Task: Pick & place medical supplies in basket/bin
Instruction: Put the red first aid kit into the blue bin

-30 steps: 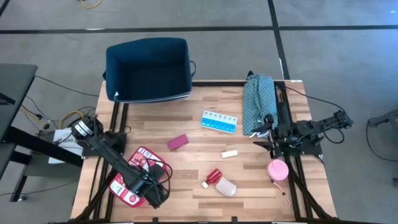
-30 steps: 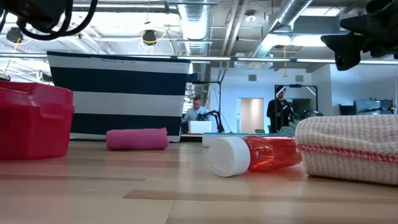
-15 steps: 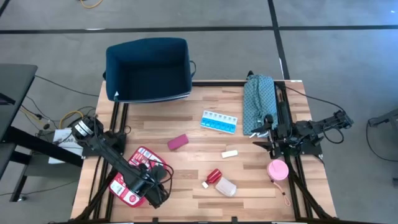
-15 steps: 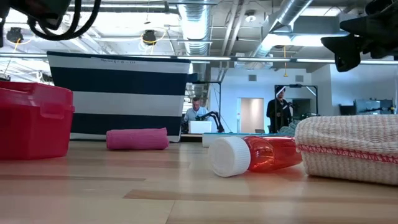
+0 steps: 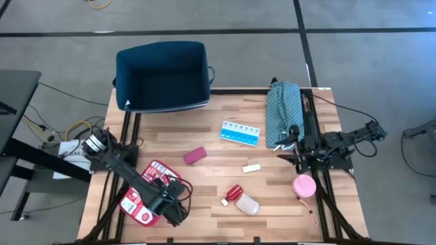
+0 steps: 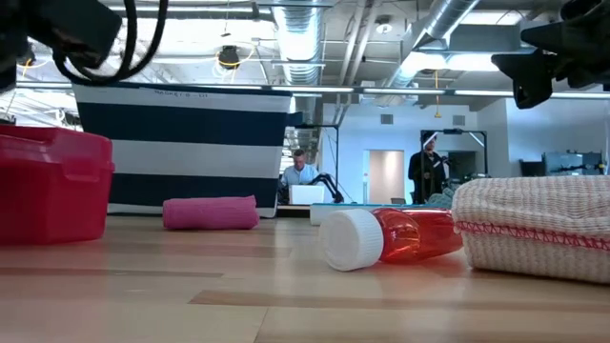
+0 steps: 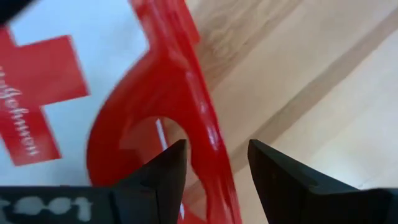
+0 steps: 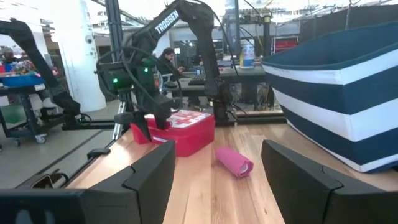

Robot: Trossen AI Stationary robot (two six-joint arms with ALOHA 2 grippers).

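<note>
Left wrist view: left gripper (image 7: 214, 163) jaws stood apart around the red handle of the first-aid case (image 7: 56, 93), no firm clamp visible.
Right gripper (image 5: 294, 141): jaws wide, empty, beside teal bundle (image 5: 282, 112).
Table (image 5: 204, 129): pale wood planks; case at near-left corner.
Bin (image 5: 162, 76): far-left edge.
Room: grey floor, people beyond.

Wooden slatted table (image 5: 204, 136) on a dark frame; bearing a red-and-white first-aid case (image 5: 141, 192) near the front left; a magenta block (image 5: 195, 156) and light-blue pill organizer (image 5: 240, 133) mid-table; a white piece (image 5: 251, 168); a white-capped bottle (image 5: 242, 199); a pink disc (image 5: 304, 185); a teal cloth bundle (image 5: 283, 112) at right; a navy bin (image 5: 162, 76) at the far edge.
</note>
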